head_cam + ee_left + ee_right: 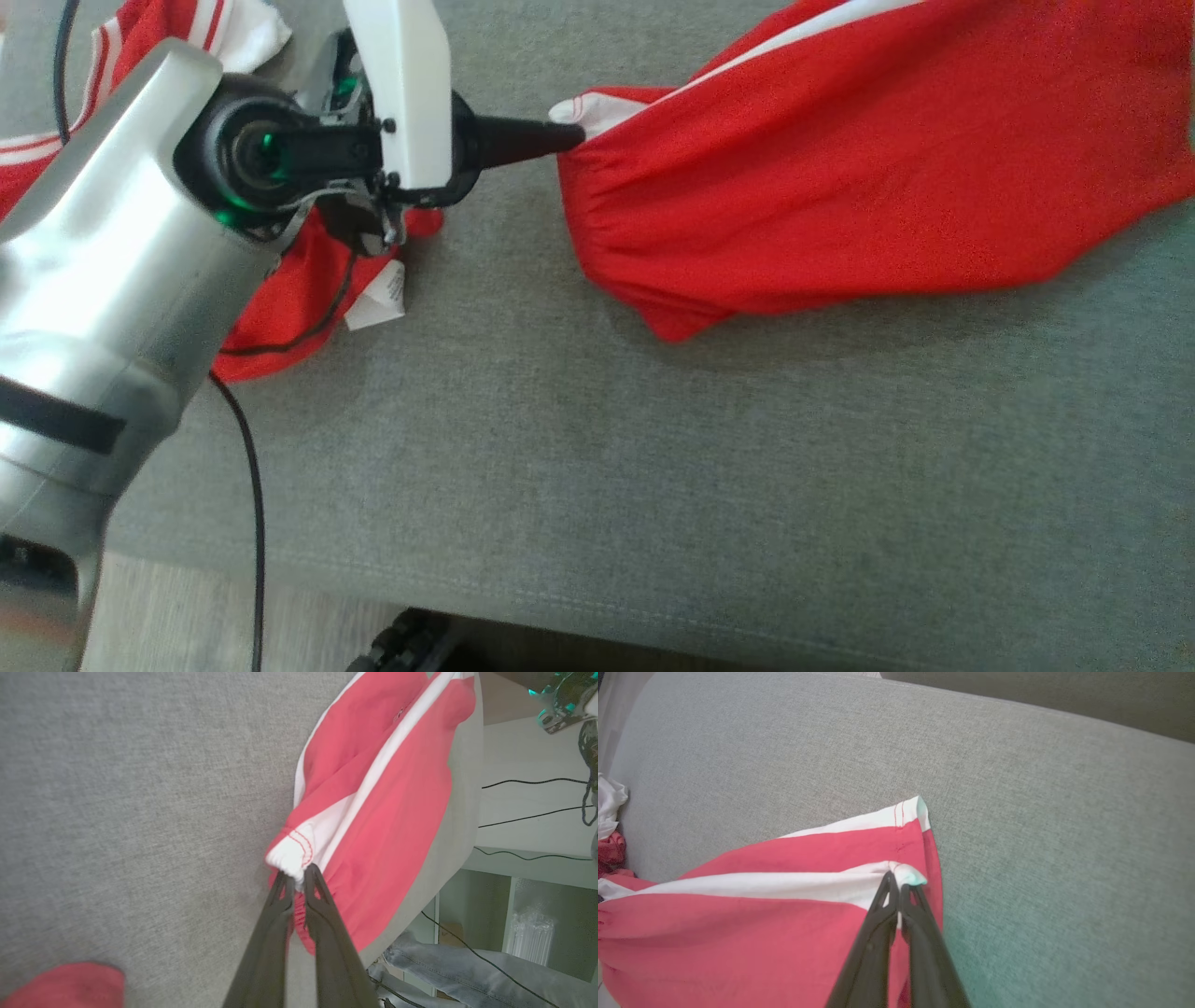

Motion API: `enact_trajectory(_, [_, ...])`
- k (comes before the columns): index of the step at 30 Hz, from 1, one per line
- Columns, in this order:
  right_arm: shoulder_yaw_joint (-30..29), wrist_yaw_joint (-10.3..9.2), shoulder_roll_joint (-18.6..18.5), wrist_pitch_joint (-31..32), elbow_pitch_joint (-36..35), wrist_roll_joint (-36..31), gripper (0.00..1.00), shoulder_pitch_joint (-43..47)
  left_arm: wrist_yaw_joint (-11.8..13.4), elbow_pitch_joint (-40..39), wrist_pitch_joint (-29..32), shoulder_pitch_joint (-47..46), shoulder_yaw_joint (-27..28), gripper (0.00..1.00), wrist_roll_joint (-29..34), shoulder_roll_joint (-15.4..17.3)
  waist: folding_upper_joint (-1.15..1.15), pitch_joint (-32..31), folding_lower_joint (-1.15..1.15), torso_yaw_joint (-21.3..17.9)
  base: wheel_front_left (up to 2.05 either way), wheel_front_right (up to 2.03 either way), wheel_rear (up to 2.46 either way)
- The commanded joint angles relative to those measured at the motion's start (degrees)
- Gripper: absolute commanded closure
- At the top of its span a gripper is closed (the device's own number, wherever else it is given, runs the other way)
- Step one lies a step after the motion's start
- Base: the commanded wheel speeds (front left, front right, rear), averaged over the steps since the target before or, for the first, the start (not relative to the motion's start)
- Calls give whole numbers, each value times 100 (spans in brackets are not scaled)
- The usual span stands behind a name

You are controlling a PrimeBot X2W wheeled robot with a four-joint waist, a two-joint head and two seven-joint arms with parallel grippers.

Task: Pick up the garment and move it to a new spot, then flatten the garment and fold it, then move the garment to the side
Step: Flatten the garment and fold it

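The garment [840, 168] is red with white stripes and stretches from the middle of the head view to its upper right, above the grey cushion [653, 448]. My left gripper [574, 135] points right and is shut on the garment's gathered white corner. In the left wrist view the left gripper [299, 877] pinches that white corner of the garment [383, 826]. In the right wrist view my right gripper [896, 882] is shut on a white-edged corner of the garment [761, 933], which spreads to the lower left.
More red and white clothing [289, 299] with a white label [378, 299] lies under my left arm. A black cable [252, 485] hangs by the cushion's front edge. A person's legs in jeans [467, 970] stand beyond the cushion, near shelves and cables.
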Motion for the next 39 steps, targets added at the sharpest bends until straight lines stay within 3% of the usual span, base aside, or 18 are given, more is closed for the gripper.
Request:
enact_trajectory(1, [-101, -4, -25, 0, -13, -55, 100, -129, -40, -62, -58, -301, 291, 100, 78, 196, 0, 135, -2, 131, 0, 0, 0])
enact_trajectory(11, [-93, -4, 173, -328, 190, -209, 98, -275, -206, 286, -150, -377, 246, 100, 133, -39, 0, 293, -2, 221, 0, 0, 0])
enact_trajectory(12, [-98, -4, 191, -365, 206, -193, 72, -258, -221, 321, -150, -383, 243, 100, 136, -51, 0, 291, -2, 216, 0, 0, 0])
enact_trajectory(13, [-96, -4, 210, -397, 220, -182, 29, -236, -236, 359, -151, -387, 240, 83, 139, -57, 0, 281, -2, 205, 0, 0, 0])
enact_trajectory(14, [-103, -4, 234, -469, 228, -180, 0, -220, -249, 400, -159, -388, 240, 33, 145, -59, 0, 264, -2, 191, 0, 0, 0])
enact_trajectory(15, [-114, -4, 262, -558, 217, -173, 0, -199, -247, 449, -171, -392, 235, 0, 165, -54, 0, 243, -2, 177, 0, 0, 0])
enact_trajectory(21, [-171, -4, 381, -1276, 30, -71, 0, 99, -300, 647, -260, -400, 176, 0, 383, 145, 0, -104, -2, 43, 0, 0, 0])
enact_trajectory(26, [-197, -4, 337, -2694, -448, -320, 0, 404, -398, 545, -923, -366, 258, 0, 806, 426, 0, -453, -2, -67, 0, 0, 0])
enact_trajectory(28, [-225, -4, 315, -3480, -502, -494, 0, 542, -416, 472, -1540, -335, 321, 0, 1160, 532, 0, -580, -2, -105, 0, 0, 0])
enact_trajectory(32, [-235, -4, 397, -4633, -258, -619, 0, 919, -140, 353, -3101, -105, 484, 0, 1924, 573, 0, -796, -2, -162, 0, 0, 0])
enact_trajectory(35, [-203, -4, 489, -5087, 212, -629, 0, 1213, 172, 98, -4271, 226, 524, 0, 2501, 535, 0, -916, -2, -147, 0, 0, 0])
enact_trajectory(36, [-203, -4, 489, -5087, 212, -629, 0, 1213, 172, 98, -4271, 226, 524, 0, 2501, 535, 0, -916, -2, -147, 0, 0, 0])
enact_trajectory(39, [-156, -4, 613, -5336, 691, -597, 0, 1491, 592, -272, -5320, 680, 512, 0, 3011, 429, 0, -1009, -2, -61, 0, 0, 0])
